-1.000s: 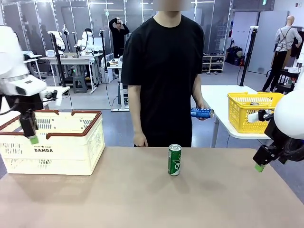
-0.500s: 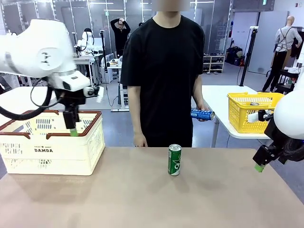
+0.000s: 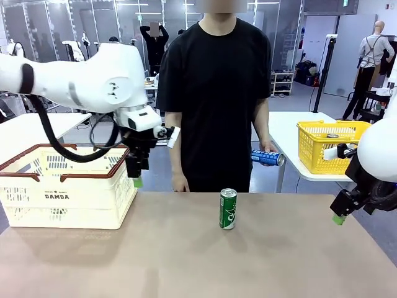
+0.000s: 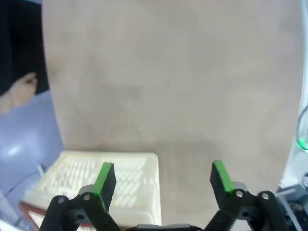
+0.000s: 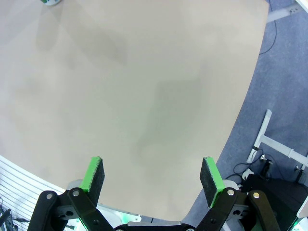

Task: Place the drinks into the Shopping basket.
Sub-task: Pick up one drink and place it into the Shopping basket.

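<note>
A green can [image 3: 227,209] stands upright on the table near its far edge, in front of the person. The person's hand holds a blue can [image 3: 268,158] sideways above the floor, off the table's far side. The cream Shopping basket [image 3: 65,186] with brown rim sits at the table's left. My left gripper [image 3: 137,177] hangs open just past the basket's right rim, well left of the green can. In the left wrist view the left gripper [image 4: 162,178] is empty above the basket's corner [image 4: 130,180]. My right gripper [image 3: 338,217] hovers open at the table's right edge, and the right gripper [image 5: 151,175] holds nothing in its wrist view.
A yellow mesh basket [image 3: 329,146] stands on a white table at the back right. The person [image 3: 214,93] stands at the far edge, one hand [image 3: 181,184] hanging by the table. The brown tabletop [image 3: 186,261] spreads between the basket and the green can.
My left arm has swung right, from the basket's left side across it to just past its right rim. The person's hand with the blue can dropped slightly. The right arm stayed still.
</note>
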Tool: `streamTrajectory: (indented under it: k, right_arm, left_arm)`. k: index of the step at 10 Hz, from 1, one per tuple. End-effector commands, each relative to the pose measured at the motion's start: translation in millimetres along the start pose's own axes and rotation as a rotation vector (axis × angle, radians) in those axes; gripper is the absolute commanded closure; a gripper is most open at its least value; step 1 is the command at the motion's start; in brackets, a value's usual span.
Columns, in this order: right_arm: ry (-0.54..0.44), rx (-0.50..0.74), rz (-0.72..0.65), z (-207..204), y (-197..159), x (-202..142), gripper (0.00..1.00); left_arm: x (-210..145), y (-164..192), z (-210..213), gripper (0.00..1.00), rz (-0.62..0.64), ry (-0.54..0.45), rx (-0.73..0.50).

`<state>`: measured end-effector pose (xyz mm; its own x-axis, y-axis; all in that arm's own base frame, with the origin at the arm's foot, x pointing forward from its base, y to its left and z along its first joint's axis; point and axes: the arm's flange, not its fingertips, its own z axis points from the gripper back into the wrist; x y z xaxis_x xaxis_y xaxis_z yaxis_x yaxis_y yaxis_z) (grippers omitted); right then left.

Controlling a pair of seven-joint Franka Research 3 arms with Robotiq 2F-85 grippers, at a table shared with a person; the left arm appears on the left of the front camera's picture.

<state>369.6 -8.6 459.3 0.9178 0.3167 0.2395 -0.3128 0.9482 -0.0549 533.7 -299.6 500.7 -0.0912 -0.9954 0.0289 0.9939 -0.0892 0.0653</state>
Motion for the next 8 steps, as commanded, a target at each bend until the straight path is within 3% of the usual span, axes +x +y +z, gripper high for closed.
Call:
streamTrajectory:
  k: [1, 5, 8]
  right_arm:
    - [0.003, 0.002, 0.013, 0.6, -1.7, -0.8, 0.00]
    - [0.003, 0.002, 0.013, 0.6, -1.7, -0.8, 0.00]
    - [0.003, 0.002, 0.013, 0.6, -1.7, -0.8, 0.00]
  left_arm:
    - [23.3, 26.3, -9.7, 0.00, -0.017, -0.016, -0.017]
    - [67.1, 34.8, -46.7, 0.00, -0.049, -0.037, -0.068]
    - [60.1, 33.0, -45.9, 0.00, -0.024, -0.016, -0.052]
